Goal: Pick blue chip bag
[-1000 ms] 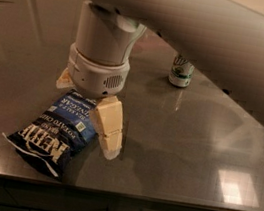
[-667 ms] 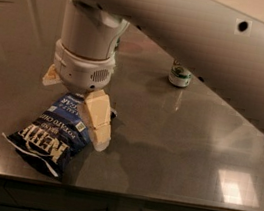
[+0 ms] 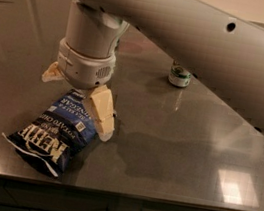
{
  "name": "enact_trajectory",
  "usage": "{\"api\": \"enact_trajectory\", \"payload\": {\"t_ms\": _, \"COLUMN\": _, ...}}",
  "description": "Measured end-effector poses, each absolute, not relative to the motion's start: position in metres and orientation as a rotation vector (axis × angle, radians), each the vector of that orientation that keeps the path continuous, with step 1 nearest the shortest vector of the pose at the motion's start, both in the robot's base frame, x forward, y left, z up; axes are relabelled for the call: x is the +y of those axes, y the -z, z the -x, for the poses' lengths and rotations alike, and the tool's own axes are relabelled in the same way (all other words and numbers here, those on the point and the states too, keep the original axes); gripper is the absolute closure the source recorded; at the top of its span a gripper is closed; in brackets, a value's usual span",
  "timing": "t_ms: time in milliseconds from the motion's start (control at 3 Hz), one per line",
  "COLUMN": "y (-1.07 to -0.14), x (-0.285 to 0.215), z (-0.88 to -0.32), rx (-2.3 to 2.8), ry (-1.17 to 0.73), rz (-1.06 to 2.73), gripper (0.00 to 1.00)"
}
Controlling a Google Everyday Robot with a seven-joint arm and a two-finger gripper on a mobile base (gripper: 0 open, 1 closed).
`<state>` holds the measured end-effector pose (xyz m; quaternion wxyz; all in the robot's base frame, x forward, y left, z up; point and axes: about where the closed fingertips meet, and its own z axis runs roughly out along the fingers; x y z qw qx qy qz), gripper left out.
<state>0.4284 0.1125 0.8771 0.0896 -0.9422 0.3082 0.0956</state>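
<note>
Two spread fingers [image 3: 101,115] of the hand [image 3: 75,95] are placed astride the upper-right end of the blue chip bag [image 3: 48,133], which is stretched toward lower left.

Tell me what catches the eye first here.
The big pale arm sweeps in from the upper right, its gripper open and straddling the top end of the blue chip bag, which lies near the front left edge of the counter. A small can stands farther back, to the gripper's right.

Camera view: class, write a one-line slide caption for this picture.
Open gripper straddles the far end of the blue chip bag lying on the grey counter, a can standing behind.
</note>
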Motion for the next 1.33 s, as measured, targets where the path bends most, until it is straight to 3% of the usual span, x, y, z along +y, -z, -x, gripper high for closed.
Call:
{"api": "enact_trajectory", "payload": {"t_ms": 1000, "y": -0.846, "x": 0.101, "z": -0.439, "rx": 0.849, "ry": -0.266, "rz": 2.846, "gripper": 0.0}}
{"api": "enact_trajectory", "payload": {"t_ms": 1333, "y": -0.837, "x": 0.103, "z": -0.438, "rx": 0.849, "ry": -0.264, "rz": 2.859, "gripper": 0.17}}
